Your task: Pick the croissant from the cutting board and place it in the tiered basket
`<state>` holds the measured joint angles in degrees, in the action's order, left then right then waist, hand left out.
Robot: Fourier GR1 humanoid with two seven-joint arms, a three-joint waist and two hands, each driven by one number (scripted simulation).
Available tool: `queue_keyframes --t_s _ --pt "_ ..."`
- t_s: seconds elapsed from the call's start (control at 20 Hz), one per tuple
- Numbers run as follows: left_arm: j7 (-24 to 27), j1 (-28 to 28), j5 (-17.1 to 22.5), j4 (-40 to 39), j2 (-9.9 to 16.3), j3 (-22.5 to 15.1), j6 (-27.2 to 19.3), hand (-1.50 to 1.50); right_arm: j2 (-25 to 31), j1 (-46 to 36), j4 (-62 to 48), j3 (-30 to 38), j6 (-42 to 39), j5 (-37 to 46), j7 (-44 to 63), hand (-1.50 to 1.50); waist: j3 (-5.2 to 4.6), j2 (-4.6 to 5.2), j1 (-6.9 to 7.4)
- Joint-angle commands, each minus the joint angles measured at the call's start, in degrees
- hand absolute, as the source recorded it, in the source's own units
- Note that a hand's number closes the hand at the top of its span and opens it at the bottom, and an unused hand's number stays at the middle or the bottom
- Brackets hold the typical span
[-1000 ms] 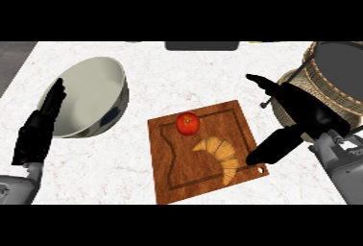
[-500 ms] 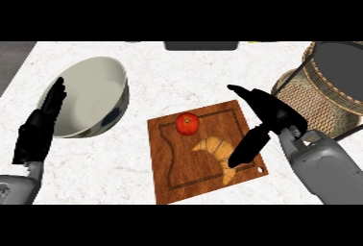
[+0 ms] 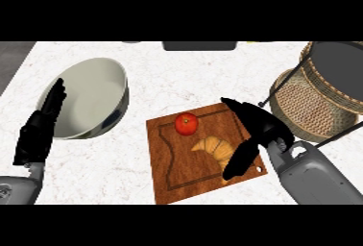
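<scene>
Beside the croissant [image 3: 215,146] on the cutting board [image 3: 181,168], right hand [image 3: 259,129] fingers spread apart; centre them, then close.

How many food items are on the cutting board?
2: a tomato near its far edge, and a croissant at the middle, beside the right hand. None looks hidden.

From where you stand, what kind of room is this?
Most likely a kitchen: a pale stone-look counter holds a wooden cutting board with a croissant and a tomato, next to a large bowl and a wicker tiered basket.
</scene>
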<state>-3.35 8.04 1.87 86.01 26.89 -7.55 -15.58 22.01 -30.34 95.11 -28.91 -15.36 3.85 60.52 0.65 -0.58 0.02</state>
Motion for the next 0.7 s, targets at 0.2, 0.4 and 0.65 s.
queue_keyframes --t_s 0.2,0.4,0.65 --pt "-3.8 0.4 -1.2 0.0 -2.0 -0.9 1.4 0.0 0.5 1.2 1.8 -3.7 -2.7 5.9 5.8 -1.5 -0.67 0.51 -0.04" --pt "-0.3 0.4 -1.8 -2.8 -3.3 0.6 1.9 0.0 -0.8 -0.6 1.9 -2.1 -3.9 7.1 6.5 -1.5 -0.69 0.59 -0.05" --pt "0.0 -2.0 -0.8 -1.0 -1.7 3.1 3.9 0.0 -3.8 2.5 4.3 -6.5 -3.1 10.7 9.8 -1.5 -0.7 0.44 -0.01"
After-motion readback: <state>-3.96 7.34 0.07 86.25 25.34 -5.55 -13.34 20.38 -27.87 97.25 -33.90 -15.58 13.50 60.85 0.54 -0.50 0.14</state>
